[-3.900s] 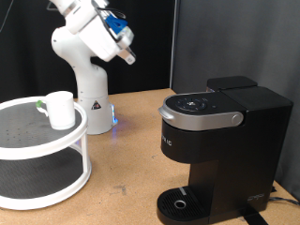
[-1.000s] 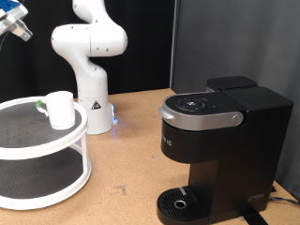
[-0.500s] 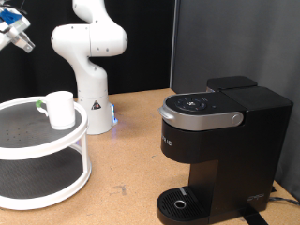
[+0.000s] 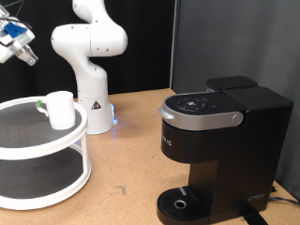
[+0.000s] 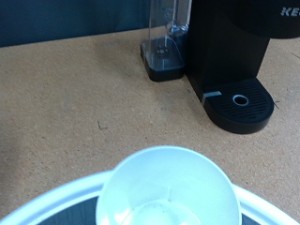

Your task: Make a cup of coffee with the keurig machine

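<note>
The claw [image 4: 21,49] hangs high at the exterior view's left, above the cup [image 4: 59,109]; whether it is open or closed cannot be told. The cup stands upright on the top tier of a round white stand [image 4: 56,150], well apart from the coffee maker [image 4: 216,150] on the surface [image 4: 131,159]. A misaligned descent (the rim looks thin) could tip it off the tier.
</note>
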Action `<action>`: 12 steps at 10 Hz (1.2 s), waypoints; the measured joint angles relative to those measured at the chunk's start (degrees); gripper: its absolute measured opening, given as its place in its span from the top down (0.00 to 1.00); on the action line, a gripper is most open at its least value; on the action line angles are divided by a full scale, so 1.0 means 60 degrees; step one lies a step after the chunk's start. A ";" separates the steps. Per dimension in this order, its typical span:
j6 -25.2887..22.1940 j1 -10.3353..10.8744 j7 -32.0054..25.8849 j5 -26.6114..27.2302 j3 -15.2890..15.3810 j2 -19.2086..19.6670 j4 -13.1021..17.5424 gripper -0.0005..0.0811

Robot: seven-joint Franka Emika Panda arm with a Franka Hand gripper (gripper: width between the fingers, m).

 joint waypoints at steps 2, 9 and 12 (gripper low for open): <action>0.0621 0.0010 -0.0132 -0.0001 0.0005 0.0197 -0.0298 0.99; 0.2677 0.0026 -0.0472 0.0025 -0.0074 0.0703 -0.1178 0.41; 0.3261 0.0019 -0.0466 0.0051 -0.0265 0.0717 -0.1634 0.06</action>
